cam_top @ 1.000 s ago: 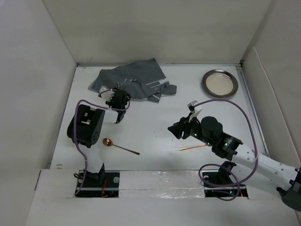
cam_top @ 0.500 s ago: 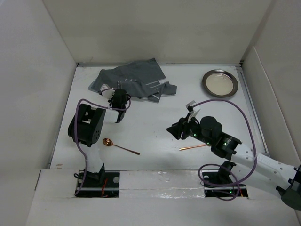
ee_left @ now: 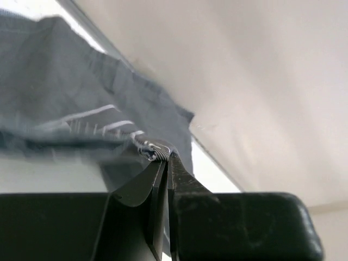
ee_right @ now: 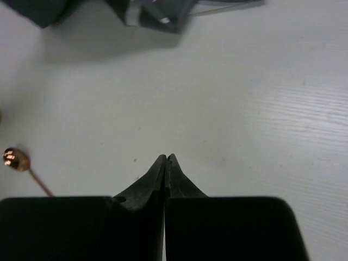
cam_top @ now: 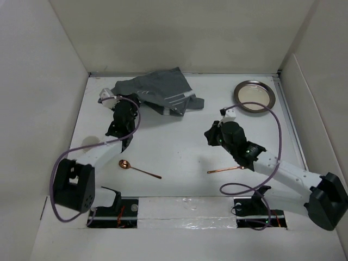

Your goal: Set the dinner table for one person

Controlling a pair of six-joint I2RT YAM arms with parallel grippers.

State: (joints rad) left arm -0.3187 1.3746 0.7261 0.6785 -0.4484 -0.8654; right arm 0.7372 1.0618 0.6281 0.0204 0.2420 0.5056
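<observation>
A dark grey placemat (cam_top: 157,92) with pale stripes lies crumpled at the back left of the white dinner table (cam_top: 179,147). My left gripper (cam_top: 129,102) is shut on a bunched edge of the placemat (ee_left: 65,98), which pokes out at the tips of the left gripper (ee_left: 166,155). My right gripper (cam_top: 209,136) hangs shut and empty over the table's middle; in the right wrist view the right gripper (ee_right: 166,157) has its jaws pressed together above bare white surface. A copper spoon (cam_top: 138,169) lies near the front left, its bowl (ee_right: 13,159) in view.
A round metal plate (cam_top: 254,96) sits at the back right. A second copper utensil (cam_top: 224,170) lies under my right arm, partly hidden. White upright panels wall in the table on the left, back and right.
My left arm, already at the placemat, has shut on its edge and lifted it, and the cloth has shifted. The right gripper has shut and moved a little toward the back.
</observation>
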